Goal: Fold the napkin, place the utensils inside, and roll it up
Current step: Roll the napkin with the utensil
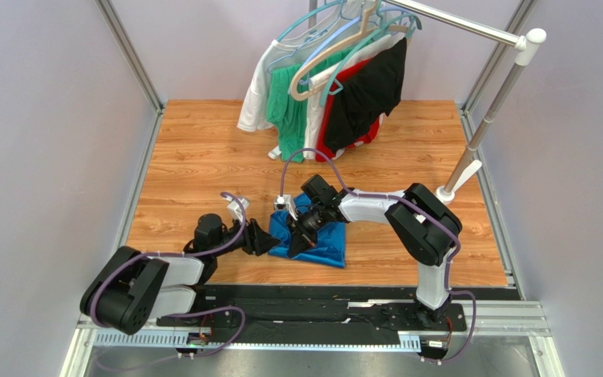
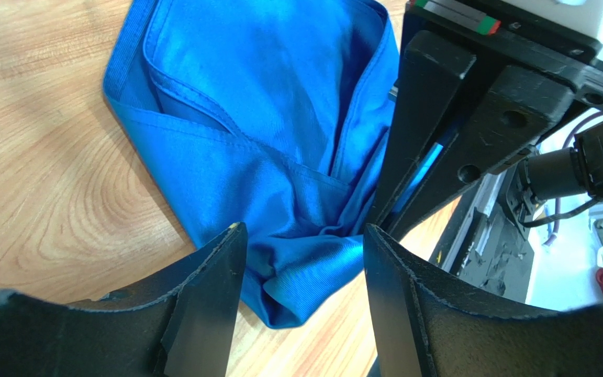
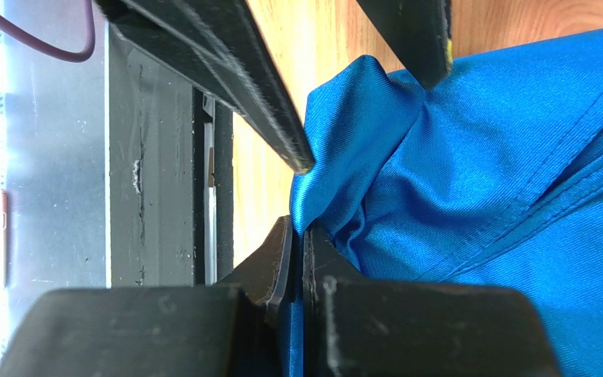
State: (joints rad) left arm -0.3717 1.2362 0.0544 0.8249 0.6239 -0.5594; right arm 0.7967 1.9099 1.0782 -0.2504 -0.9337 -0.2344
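left claw agape over napkin corner | right claw pinching napkin fold | napkins: 1 | claws: 2

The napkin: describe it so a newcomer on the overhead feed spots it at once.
On the wooden tabletop, look near the middle of the front edge. The napkin is the crumpled royal-blue shiny cloth there, pinched by the right gripper. Unlike the white, green, red and black garments at the back, it is on no hanger.
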